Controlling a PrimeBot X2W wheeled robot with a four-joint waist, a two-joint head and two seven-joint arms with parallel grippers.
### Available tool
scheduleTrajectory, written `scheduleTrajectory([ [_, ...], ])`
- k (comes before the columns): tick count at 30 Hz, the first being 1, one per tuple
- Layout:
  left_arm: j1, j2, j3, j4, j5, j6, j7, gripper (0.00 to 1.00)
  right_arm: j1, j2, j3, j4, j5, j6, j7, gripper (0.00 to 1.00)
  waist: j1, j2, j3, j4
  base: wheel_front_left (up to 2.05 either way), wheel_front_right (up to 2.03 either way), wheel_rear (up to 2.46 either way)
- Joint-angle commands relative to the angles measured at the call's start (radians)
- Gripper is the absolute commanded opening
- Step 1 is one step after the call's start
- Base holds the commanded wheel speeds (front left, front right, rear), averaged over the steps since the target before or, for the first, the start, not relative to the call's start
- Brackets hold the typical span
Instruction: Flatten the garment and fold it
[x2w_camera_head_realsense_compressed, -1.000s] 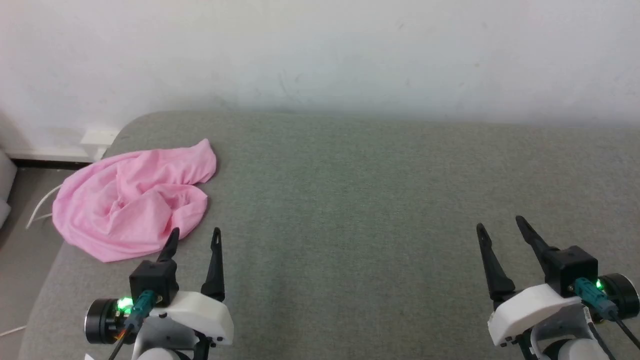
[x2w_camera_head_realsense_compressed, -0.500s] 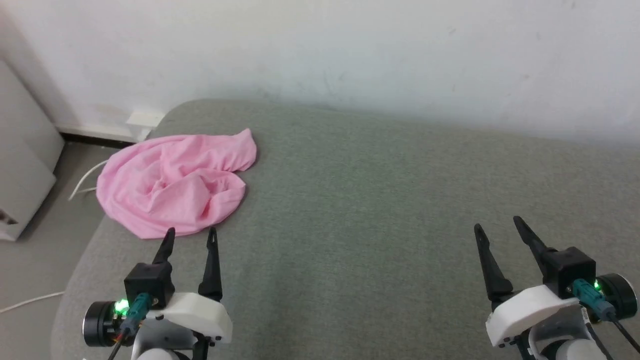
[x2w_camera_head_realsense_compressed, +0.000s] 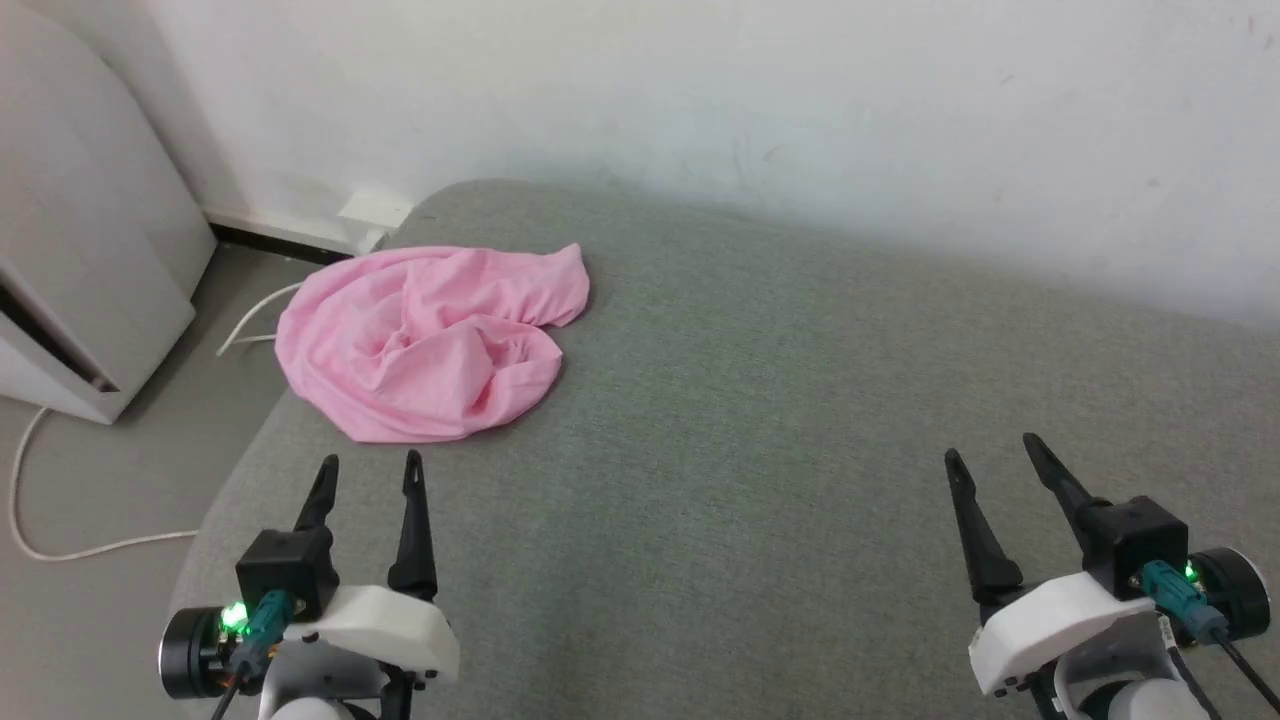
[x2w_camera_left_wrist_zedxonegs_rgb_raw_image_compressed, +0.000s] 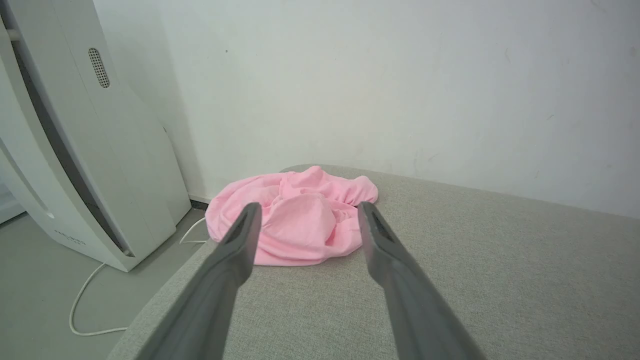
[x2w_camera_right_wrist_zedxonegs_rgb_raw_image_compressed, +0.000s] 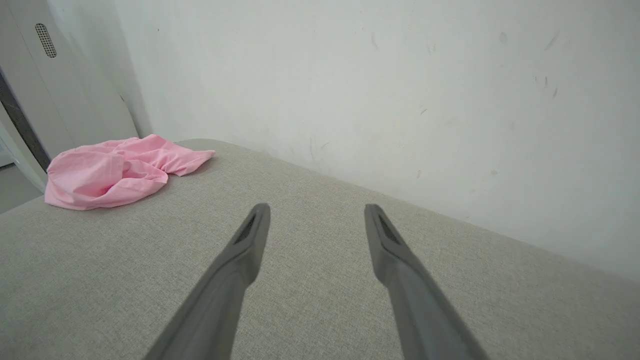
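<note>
The light-pink garment (x2w_camera_head_realsense_compressed: 430, 340) lies crumpled in a heap at the far left corner of the grey cushioned surface (x2w_camera_head_realsense_compressed: 800, 430); its waistband and label are hidden in the folds. The left wrist view shows the garment (x2w_camera_left_wrist_zedxonegs_rgb_raw_image_compressed: 295, 220) straight ahead, beyond my fingers. In the right wrist view the garment (x2w_camera_right_wrist_zedxonegs_rgb_raw_image_compressed: 115, 170) is far off to the left. My left gripper (x2w_camera_head_realsense_compressed: 367, 463) is open, short of the heap's near edge and not touching it. My right gripper (x2w_camera_head_realsense_compressed: 990, 445) is open over bare surface at the right.
A white wall (x2w_camera_head_realsense_compressed: 700, 90) runs behind the surface. A white appliance (x2w_camera_head_realsense_compressed: 80, 250) stands on the floor at the left, with a white cable (x2w_camera_head_realsense_compressed: 60, 540) trailing by it. The surface's rounded left edge (x2w_camera_head_realsense_compressed: 230, 480) drops to the floor close to the garment.
The whole head view has swung left, so the camera has turned: the garment now sits nearer the picture's middle and the appliance has come into view. Both grippers stay open.
</note>
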Motion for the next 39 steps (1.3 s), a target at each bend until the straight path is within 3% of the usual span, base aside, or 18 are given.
scheduleTrajectory([
  [1,0.007,0.008,-0.003,0.005,-0.012,0.01,-0.011,1.0,-0.01,0.002,0.003,0.004,0.004,-0.001,-0.009,1.0,0.0,0.0,-0.001,0.019,-0.02,-0.02,-0.02],
  [39,0.003,0.025,-0.034,0.045,-0.106,0.082,-0.083,1.0,-0.031,0.003,0.016,0.014,0.011,-0.002,-0.034,1.0,0.0,0.0,0.029,0.19,0.0,0.0,0.0],
])
